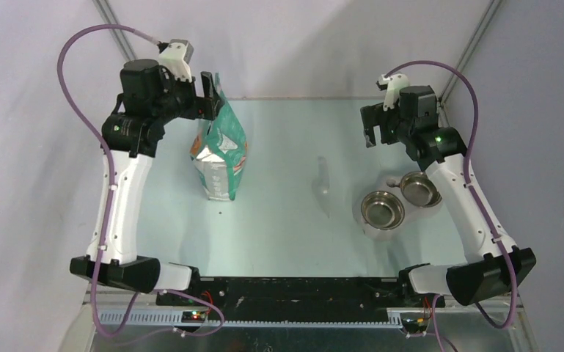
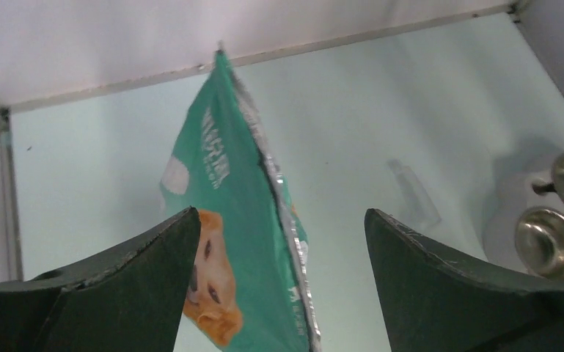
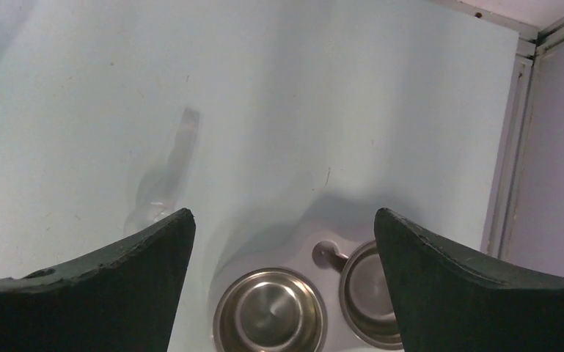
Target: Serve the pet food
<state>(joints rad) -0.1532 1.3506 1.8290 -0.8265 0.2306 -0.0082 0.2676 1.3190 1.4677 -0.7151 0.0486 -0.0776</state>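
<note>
start of the job: left gripper [image 2: 280, 214] spread wide, the bag [image 2: 220, 169] just below it; right gripper [image 3: 282, 214] wide, empty, above 2 bare bowls [image 3: 270, 312]. next: close on the bag's top edge.

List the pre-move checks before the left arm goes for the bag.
1. Left gripper and right gripper open, nothing held: ok.
2. Bag upright on the table: ok.
3. Bag's top edge lined up between the left jaws: ok in the wrist view; contact, cannot tell.
4. Bag mouth open: cannot tell.
5. Near bowl and far bowl upright, empty: ok.
6. Scoop lying free between bag and bowls: ok.
</note>
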